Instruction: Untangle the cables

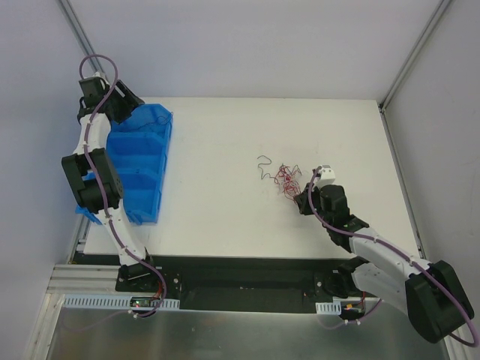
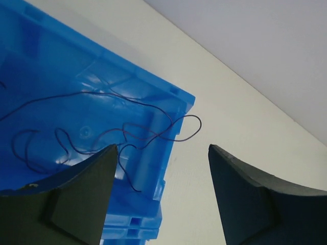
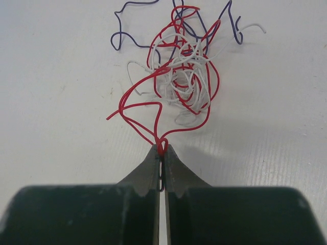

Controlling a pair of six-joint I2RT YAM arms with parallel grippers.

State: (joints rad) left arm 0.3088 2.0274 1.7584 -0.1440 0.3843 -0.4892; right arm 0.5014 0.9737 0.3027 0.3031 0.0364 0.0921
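R gripper (image 3: 162,153) pinched tight on red strand (image 3: 161,144) of cables (image 3: 181,76), clump on counter (image 3: 61,76) at its 12 o'clock. L gripper (image 2: 162,153) spread wide above blue bin (image 2: 51,61). Dark wire (image 2: 110,94) draped over bin edge toward 3 o'clock.

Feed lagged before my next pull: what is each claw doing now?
The left claw is open, empty, over the blue bin.
The right claw is closed on a red cable.
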